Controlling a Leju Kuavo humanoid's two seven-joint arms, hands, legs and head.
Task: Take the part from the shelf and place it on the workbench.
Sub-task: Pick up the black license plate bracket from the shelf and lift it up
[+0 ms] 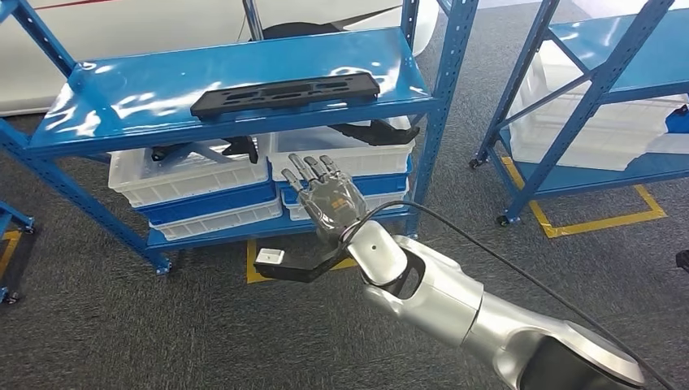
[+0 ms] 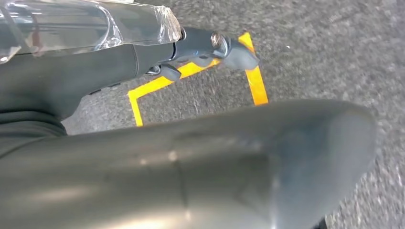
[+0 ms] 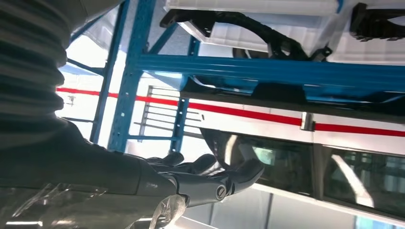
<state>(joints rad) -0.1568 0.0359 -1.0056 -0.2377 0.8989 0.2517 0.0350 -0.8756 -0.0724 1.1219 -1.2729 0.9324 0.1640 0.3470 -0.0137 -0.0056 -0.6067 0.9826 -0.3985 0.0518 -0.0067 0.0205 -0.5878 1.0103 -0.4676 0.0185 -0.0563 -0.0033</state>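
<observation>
While the right arm reaches toward the shelf, the scene reads as follows.

Part: long flat black part [image 1: 286, 93] lies on the top level of the blue shelf [image 1: 122, 114], near its front edge, untouched.

Right hand: right hand [image 1: 327, 197] is raised in front of the shelf's lower levels, below the part and well apart from it; fingers extended and slightly spread, holding nothing. In the right wrist view the hand [image 3: 200, 179] shows with fingers stretched out beneath the blue shelf beam [image 3: 267, 69].

Left hand: left hand [image 2: 210, 50] shows in the left wrist view over grey carpet and yellow floor tape [image 2: 255, 81]; fingers lie fairly straight with nothing in them.

Lower shelf: white bins [image 1: 191, 175] with blue trays between them; dark parts [image 1: 378, 132] rest in the bins.

Surroundings: a second blue rack [image 1: 601, 81] stands to the right, holding white bins.
</observation>
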